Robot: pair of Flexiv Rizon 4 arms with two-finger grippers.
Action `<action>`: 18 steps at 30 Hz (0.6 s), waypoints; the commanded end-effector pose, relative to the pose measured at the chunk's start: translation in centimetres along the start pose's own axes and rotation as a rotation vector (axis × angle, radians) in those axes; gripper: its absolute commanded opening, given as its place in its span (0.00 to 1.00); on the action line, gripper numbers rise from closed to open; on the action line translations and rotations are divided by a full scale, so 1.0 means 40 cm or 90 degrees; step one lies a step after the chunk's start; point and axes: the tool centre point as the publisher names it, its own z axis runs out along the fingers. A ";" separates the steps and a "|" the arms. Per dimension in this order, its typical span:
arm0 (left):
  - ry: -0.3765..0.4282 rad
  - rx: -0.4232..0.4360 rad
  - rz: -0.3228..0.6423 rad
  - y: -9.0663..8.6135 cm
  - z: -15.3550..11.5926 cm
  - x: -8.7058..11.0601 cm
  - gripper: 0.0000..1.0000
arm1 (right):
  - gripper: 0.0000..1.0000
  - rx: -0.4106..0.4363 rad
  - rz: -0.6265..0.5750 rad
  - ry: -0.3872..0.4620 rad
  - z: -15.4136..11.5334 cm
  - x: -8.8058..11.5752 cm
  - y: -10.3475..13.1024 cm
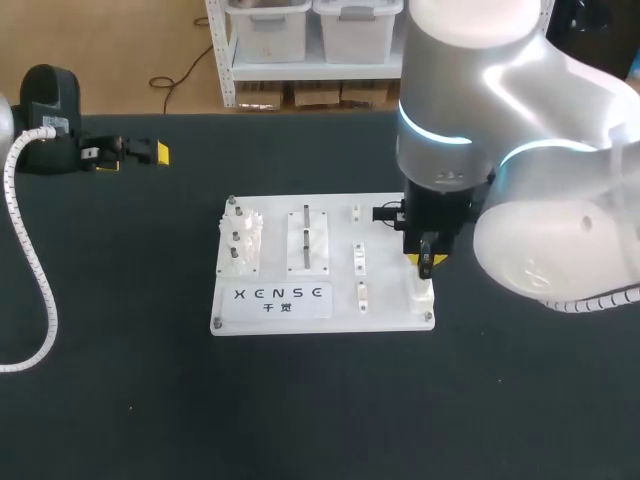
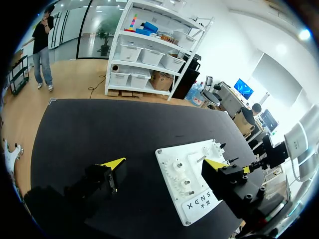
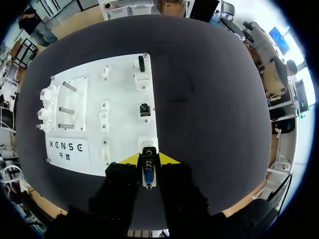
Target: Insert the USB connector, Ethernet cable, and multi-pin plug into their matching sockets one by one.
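Presently, item one: my right gripper [image 3: 148, 160], set narrow and clamped from both sides on the metal-shelled multi-pin plug with the blue insert [image 3: 148, 177]. It hangs directly over a small white socket block [image 3: 148, 144] at the near right corner of the white rectangular plastic board [image 1: 335, 215], with the plug's end just at the block; I cannot tell whether they touch. Item two: the board itself, flat on the black table [image 1: 120, 400]. It carries a white gear-and-post fixture [image 1: 241, 240] along its left side, a white label plate [image 1: 283, 298] at its near edge, and a small black square socket [image 3: 144, 109] further along from the block. Item three: my left gripper [image 1: 152, 153], well apart from the board at the table's far left, its yellow fingertips [image 2: 113, 162] spread wide with nothing between them.
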 end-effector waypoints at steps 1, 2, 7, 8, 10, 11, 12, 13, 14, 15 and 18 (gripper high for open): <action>0.000 0.000 0.000 0.000 0.000 0.000 1.00 | 0.00 -0.001 0.001 -0.005 0.005 0.007 -0.002; 0.000 0.000 0.000 0.000 0.000 0.000 1.00 | 0.00 -0.001 0.001 -0.006 0.006 0.007 -0.002; 0.000 0.000 0.000 0.000 0.000 0.000 1.00 | 0.00 -0.001 -0.002 -0.009 0.008 0.010 -0.002; 0.000 0.000 0.000 0.000 0.000 0.000 1.00 | 0.00 -0.001 -0.003 -0.009 0.008 0.011 -0.002; 0.000 0.000 0.000 0.000 0.000 0.000 1.00 | 0.00 -0.001 -0.005 -0.010 0.008 0.012 -0.001; 0.000 0.000 0.000 0.000 0.000 0.000 1.00 | 0.00 -0.001 -0.005 -0.010 0.008 0.012 -0.001; 0.000 0.000 0.000 0.000 0.000 0.000 1.00 | 0.00 -0.001 -0.005 -0.010 0.008 0.012 -0.001; 0.000 0.000 0.000 0.000 0.000 0.000 1.00 | 0.00 0.000 -0.005 -0.011 0.008 0.012 -0.001; 0.000 0.000 0.000 0.000 0.000 0.000 1.00 | 0.00 -0.002 -0.005 -0.010 0.008 0.012 -0.001; 0.000 0.000 0.000 0.000 0.000 0.000 1.00 | 0.00 -0.001 -0.005 -0.010 0.008 0.012 -0.001; 0.000 0.000 0.000 0.000 0.000 0.000 1.00 | 0.00 0.000 -0.005 -0.011 0.006 0.013 -0.001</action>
